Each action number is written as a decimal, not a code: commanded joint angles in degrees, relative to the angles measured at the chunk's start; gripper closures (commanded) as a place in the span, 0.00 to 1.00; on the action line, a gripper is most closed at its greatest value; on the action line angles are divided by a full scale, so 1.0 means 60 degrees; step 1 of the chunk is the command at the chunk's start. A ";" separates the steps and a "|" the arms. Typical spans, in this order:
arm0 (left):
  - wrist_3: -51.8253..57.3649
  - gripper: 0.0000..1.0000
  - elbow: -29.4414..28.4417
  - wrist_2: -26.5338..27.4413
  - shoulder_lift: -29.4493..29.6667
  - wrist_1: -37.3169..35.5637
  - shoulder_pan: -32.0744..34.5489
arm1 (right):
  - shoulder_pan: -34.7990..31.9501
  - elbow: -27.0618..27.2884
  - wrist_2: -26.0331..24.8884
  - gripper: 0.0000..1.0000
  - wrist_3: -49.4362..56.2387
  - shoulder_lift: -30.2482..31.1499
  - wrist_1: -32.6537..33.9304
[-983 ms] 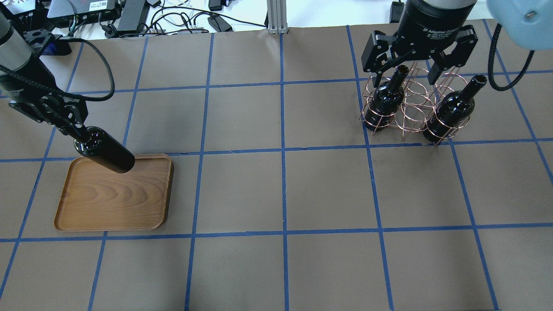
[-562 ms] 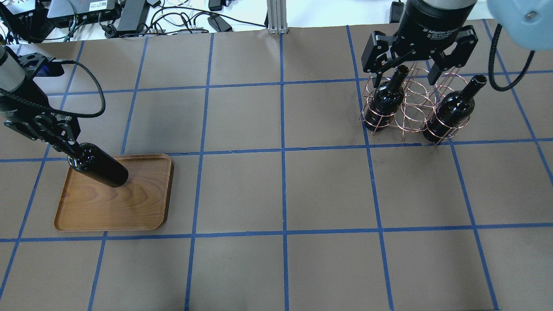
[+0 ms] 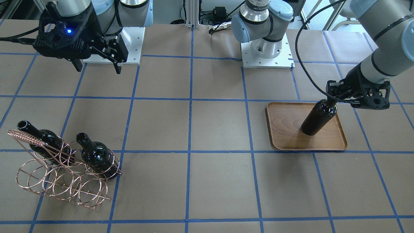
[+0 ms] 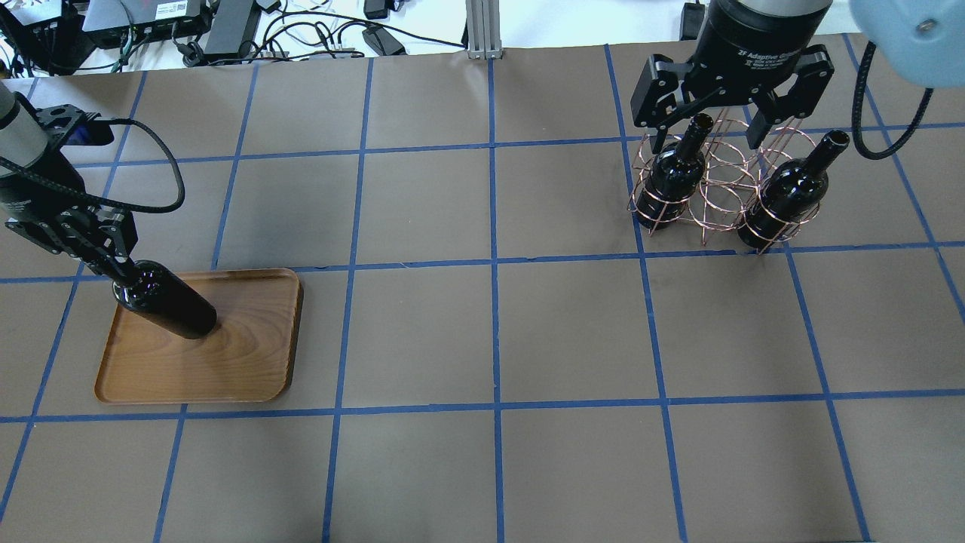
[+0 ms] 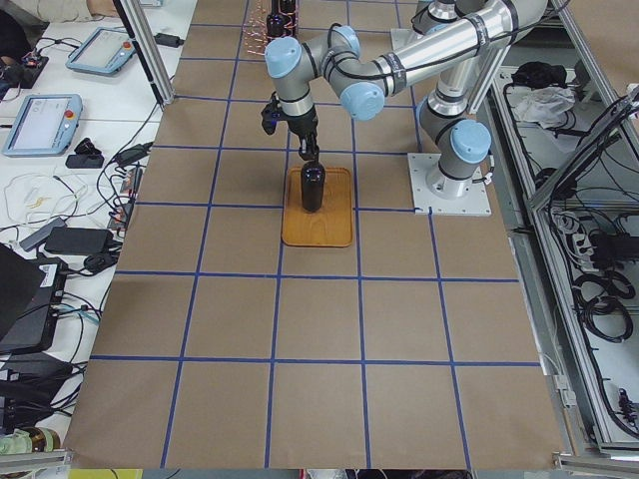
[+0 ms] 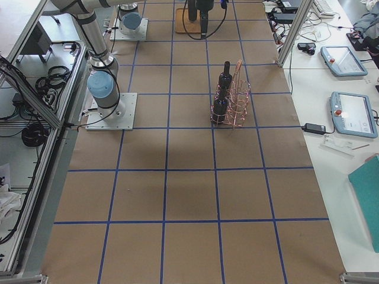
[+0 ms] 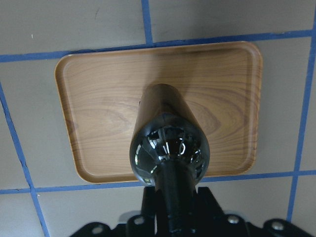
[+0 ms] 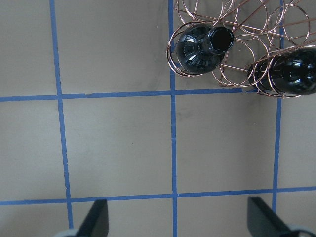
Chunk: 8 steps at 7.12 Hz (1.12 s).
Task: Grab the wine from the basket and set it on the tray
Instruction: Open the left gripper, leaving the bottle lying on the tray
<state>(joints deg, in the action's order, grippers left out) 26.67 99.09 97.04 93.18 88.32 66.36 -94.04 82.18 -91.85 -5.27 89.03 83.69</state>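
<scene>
Overhead exterior view: the wine (image 4: 167, 305) stands upright over the tray (image 4: 241, 362), its base near the middle of the wood, though I cannot tell whether glass meets grain. The left pincer (image 4: 113, 262) is clamped on the neck from above. Well apart, at the other end of the brown gridded surface (image 4: 490, 332), the basket (image 4: 725, 192) holds two more bottles (image 4: 673, 177), necks pointing up. The right pincer (image 4: 706, 137) hangs high over the table, off to one side of that basket, its fingers spread wide, gripping nothing

Robotics lab, blue-taped table (image 4: 573, 324), teach pendants (image 6: 353, 113), loose cables (image 4: 301, 32)
</scene>
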 commanded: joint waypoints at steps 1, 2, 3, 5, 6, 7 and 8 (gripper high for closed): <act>-0.0079 0.19 -0.0021 -0.0046 0.0011 0.0017 0.0000 | 0.0000 0.0000 0.0000 0.00 0.0000 0.0000 0.0011; -0.0079 0.08 -0.0123 -0.0017 -0.0003 0.0017 0.0000 | 0.0000 0.0000 0.0000 0.00 0.0000 0.0000 -0.0003; -0.0108 0.00 -0.0226 -0.0017 -0.0221 0.0032 0.0029 | 0.0000 0.0000 0.0000 0.00 0.0000 0.0000 -0.0004; -0.1301 0.00 -0.1055 -0.0089 -0.0573 0.1151 0.0233 | 0.0000 0.0000 0.0000 0.00 0.0000 0.0000 -0.0004; -0.1948 0.00 -0.1859 -0.0134 -0.0734 0.2073 0.0451 | 0.0000 0.0000 0.0000 0.00 0.0000 0.0000 -0.0004; -0.2389 0.00 -0.2215 -0.0148 -0.0953 0.2300 0.0976 | 0.0000 0.0000 0.0000 0.00 0.0000 0.0000 -0.0004; -0.3264 0.00 -0.2233 -0.0207 -0.1173 0.2302 0.1895 | 0.0000 0.0000 0.0000 0.00 0.0000 0.0000 -0.0004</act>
<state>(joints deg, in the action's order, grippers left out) 12.54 87.16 96.13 87.73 100.85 72.39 -94.04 82.18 -91.85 -5.27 89.04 83.67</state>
